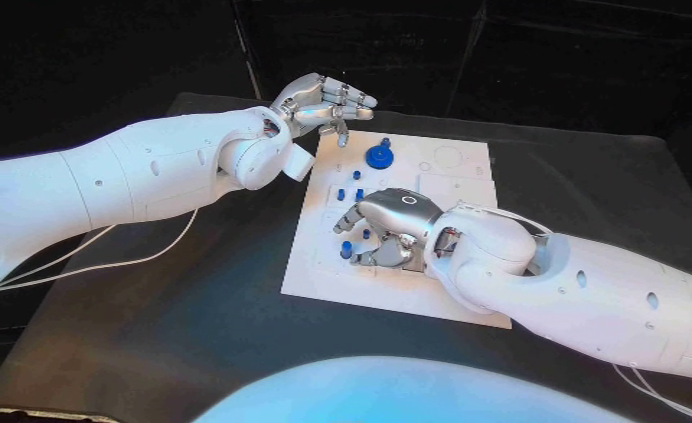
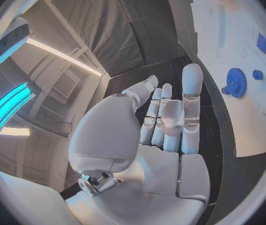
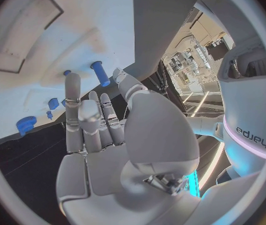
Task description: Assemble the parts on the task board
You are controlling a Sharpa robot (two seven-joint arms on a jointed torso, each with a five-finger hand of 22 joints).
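The task board (image 1: 462, 178), a white plate, lies in the middle of the black worktop (image 1: 188, 343) with the small blue parts scattered on it. One blue gear (image 1: 379, 155) sits near the board's far edge, and just beside it toward the left hand stands one short blue peg (image 1: 343, 139). Nearer the middle, about four smaller blue pegs (image 1: 342, 195) can be made out around the right hand, though some may be hidden beneath it, so the count is uncertain. The left hand (image 1: 320, 103) hovers off the board's far left corner, fingers partly bent and only partly open, holding nothing. The right hand (image 1: 387, 230) is low over the middle of the board, fingers partly curled and half open; the wrist view shows nothing between them. The parts look like light, rigid plastic, probably smooth and easily knocked over. The gear is best pinched by its toothed rim, the pegs by their sides near the top.
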